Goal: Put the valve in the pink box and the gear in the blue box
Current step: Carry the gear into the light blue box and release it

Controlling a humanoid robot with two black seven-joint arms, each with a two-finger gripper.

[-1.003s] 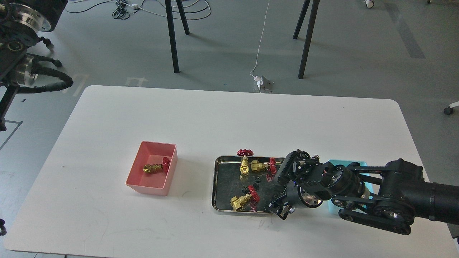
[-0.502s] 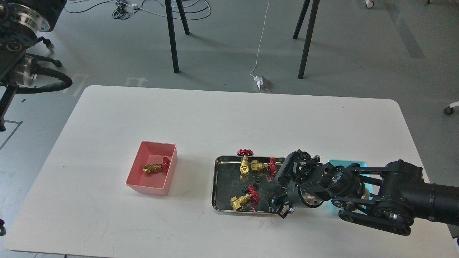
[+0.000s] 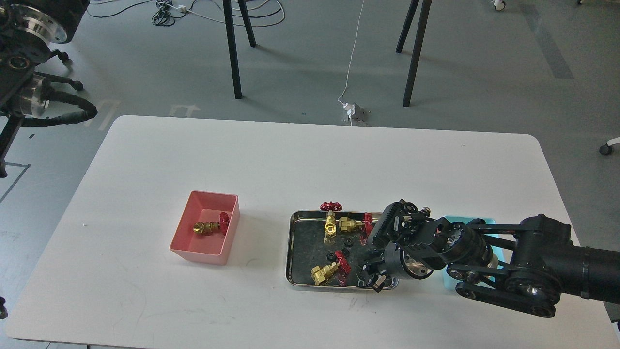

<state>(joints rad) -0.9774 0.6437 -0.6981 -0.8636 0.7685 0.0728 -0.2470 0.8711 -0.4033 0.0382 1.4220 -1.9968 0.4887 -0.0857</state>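
One valve [image 3: 208, 227] lies in the pink box [image 3: 186, 252] at the table's left middle. Three more valves lie in the steel tray [image 3: 300, 242]: one upright at the back [image 3: 330, 220], one lying beside it [image 3: 349, 224], one at the front [image 3: 327, 272]. Three tiny black gears [image 3: 331, 255] [image 3: 345, 251] lie mid-tray. My right gripper [image 3: 371, 280] hangs over the tray's front right corner, fingers nearly shut and empty, right of the front valve. The blue box [image 3: 457, 221] is mostly hidden behind my right arm. My left gripper is out of view.
Parts of my left arm [image 3: 29, 92] sit off the table at the top left. The white table [image 3: 310, 165] has rounded edges. Black stand legs [image 3: 232, 53] and cables lie on the floor beyond it.
My right gripper has barely moved, still over the tray's front right corner. Valves, gears and boxes have not moved.
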